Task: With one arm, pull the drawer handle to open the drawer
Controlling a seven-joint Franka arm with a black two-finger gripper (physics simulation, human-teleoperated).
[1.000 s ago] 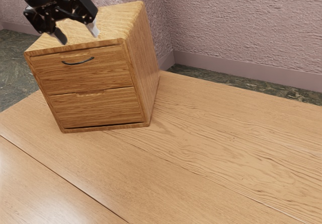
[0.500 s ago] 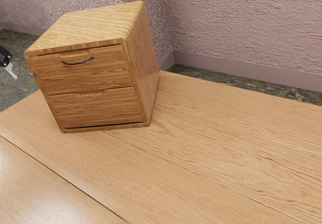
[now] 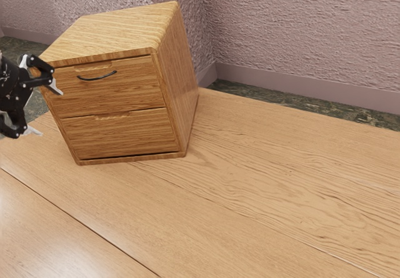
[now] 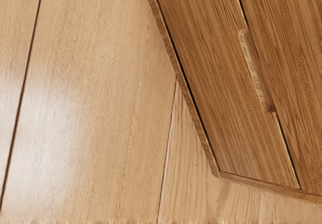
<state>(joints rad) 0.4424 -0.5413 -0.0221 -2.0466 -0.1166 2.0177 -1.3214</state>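
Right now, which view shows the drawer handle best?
Exterior view: the dark handle sits in full, unblocked, on the top drawer front. The wrist view looks at the cabinet front's lower corner and the table.

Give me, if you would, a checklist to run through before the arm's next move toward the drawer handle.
1. Tool open and empty: ok, the fingers stand apart and hold nothing.
2. Handle unobstructed: ok, it lies bare on the upper drawer.
3. Tool lined up with the handle: not ok, it sits off the cabinet front corner, at the exterior view's left, apart from the handle.
4. Drawer opened: not ok, its front sits flush.
5. Room for the drawer to slide out: ok, nothing stands on the table before it.
6. Cabinet fixed in place: cannot tell.
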